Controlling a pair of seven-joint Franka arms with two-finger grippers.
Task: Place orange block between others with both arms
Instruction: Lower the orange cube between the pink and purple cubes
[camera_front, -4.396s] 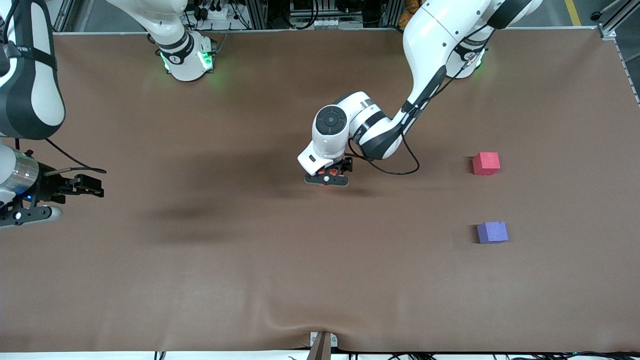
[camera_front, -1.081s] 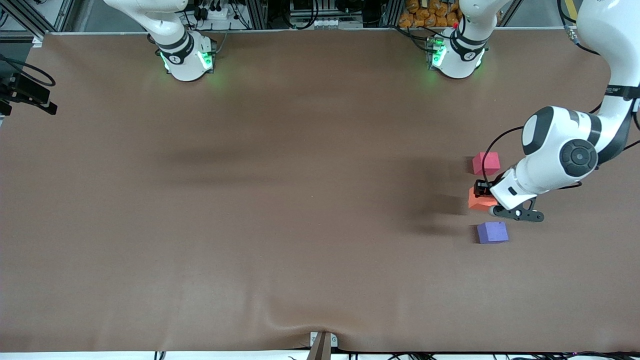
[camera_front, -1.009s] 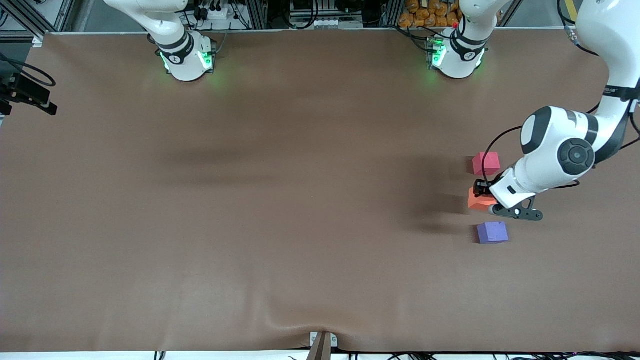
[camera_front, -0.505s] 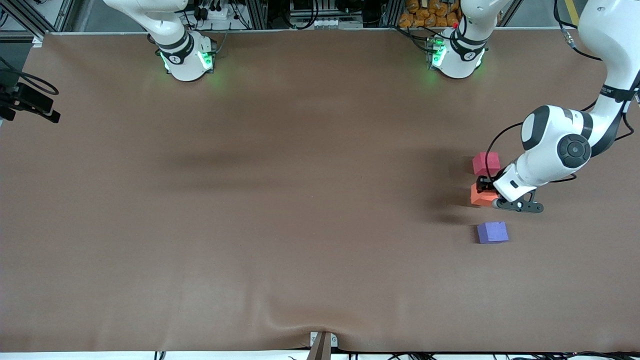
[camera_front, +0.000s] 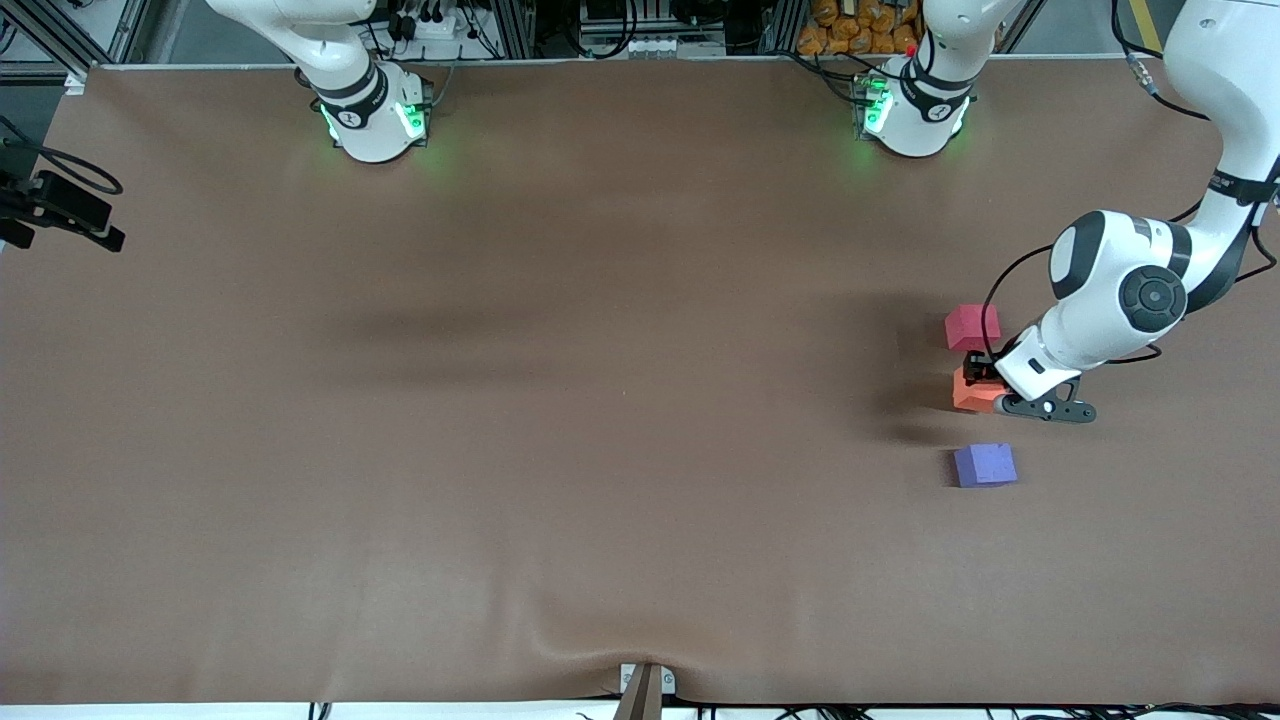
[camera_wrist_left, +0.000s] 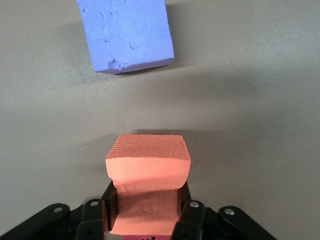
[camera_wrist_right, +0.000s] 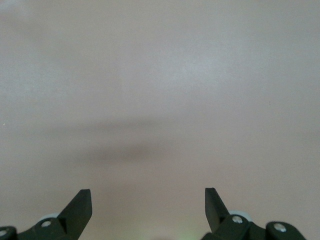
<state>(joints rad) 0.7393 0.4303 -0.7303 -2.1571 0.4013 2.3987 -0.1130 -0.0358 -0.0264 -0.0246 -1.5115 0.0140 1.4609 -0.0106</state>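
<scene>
Pinching the orange block, the left gripper hovers over the gap between the pinkish-red cube and the purple cube. Lowering and release are left. The right gripper waits with jaws wide, empty, over the bare table.

The left arm is extended from its base toward its own end of the worktop, bent at the elbow, with the wrist turned downward. The left gripper is held low over the worktop, its jaws clamped on the orange block, which is squeezed in at the sides where it is gripped. The right arm is kept waiting, drawn back at its end of the worktop. The right gripper is held above bare worktop with its jaws spread wide and nothing between them.
</scene>
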